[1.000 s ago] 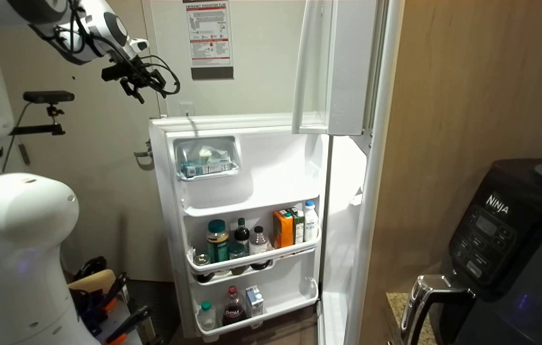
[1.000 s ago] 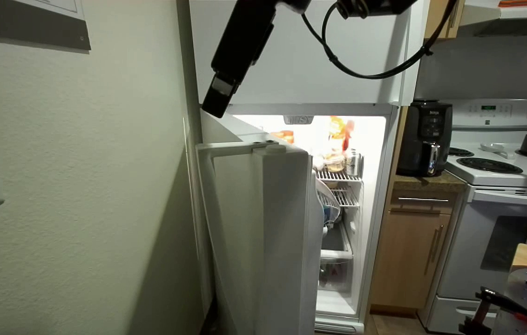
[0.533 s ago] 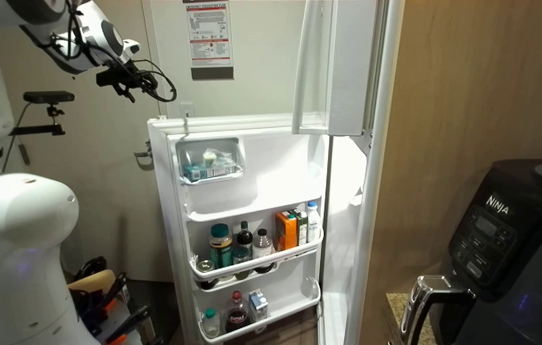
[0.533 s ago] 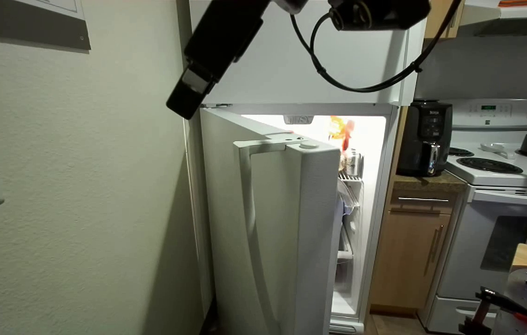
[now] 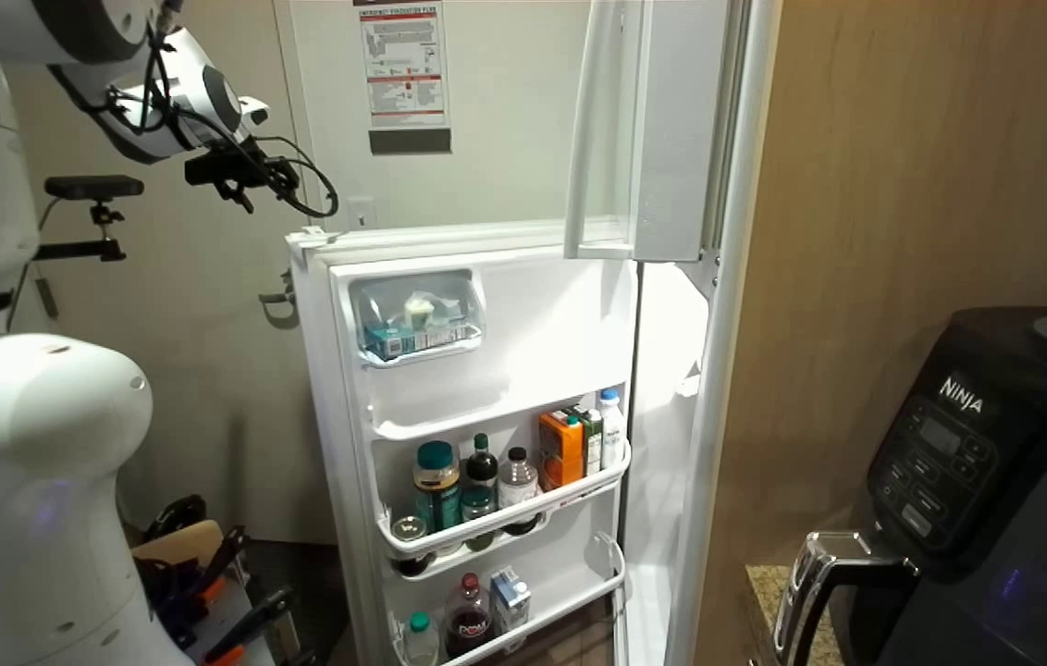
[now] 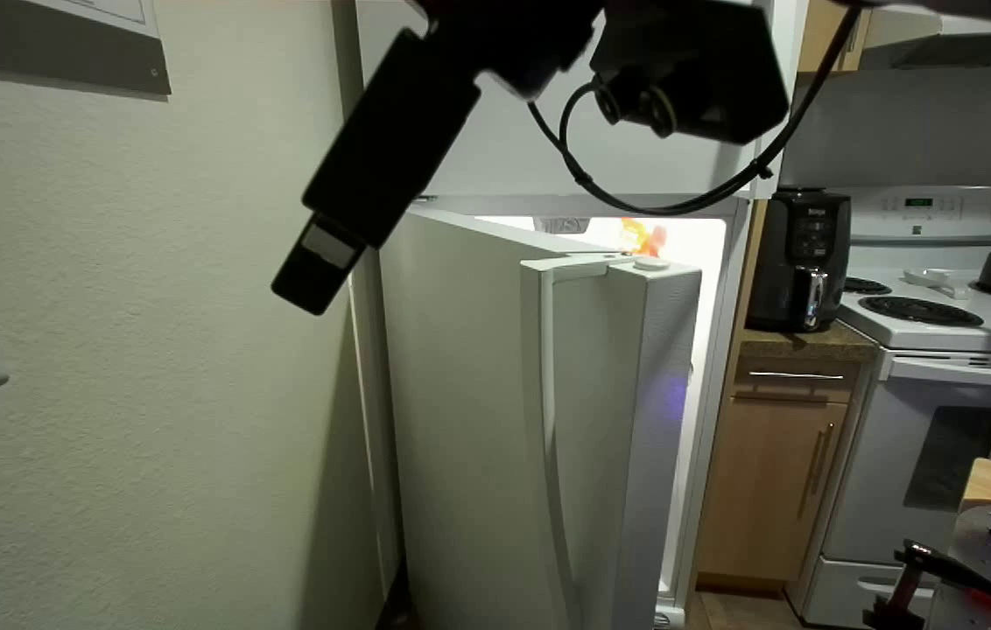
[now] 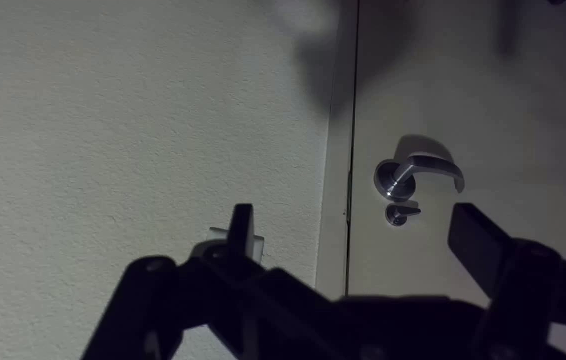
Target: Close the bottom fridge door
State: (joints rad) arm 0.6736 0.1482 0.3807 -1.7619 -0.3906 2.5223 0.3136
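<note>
The bottom fridge door stands partly open. Its smooth white outer face (image 6: 469,420) and long white handle (image 6: 545,385) show in an exterior view. Its inner side (image 5: 551,314) shows in an exterior view, with bottles, cartons and a clear-lidded compartment (image 5: 417,314). My gripper (image 7: 353,212) is open and empty; its two fingers stand wide apart in the wrist view. In an exterior view the gripper (image 5: 241,199) hangs above and left of the door's top free corner, apart from it. One fingertip (image 6: 316,267) shows left of the door. The door is out of the wrist view.
The upper white fridge door (image 5: 671,139) is above. A wall (image 7: 163,125) and a room door with a lever handle (image 7: 428,165) face the gripper. A black air fryer (image 6: 797,262) stands on the counter beside the fridge. A camera (image 5: 93,188) stands behind the arm.
The bottom fridge door has swung further toward the fridge opening, and less of the interior shows. My gripper has moved down, away from the fridge, and is apart from the door.
</note>
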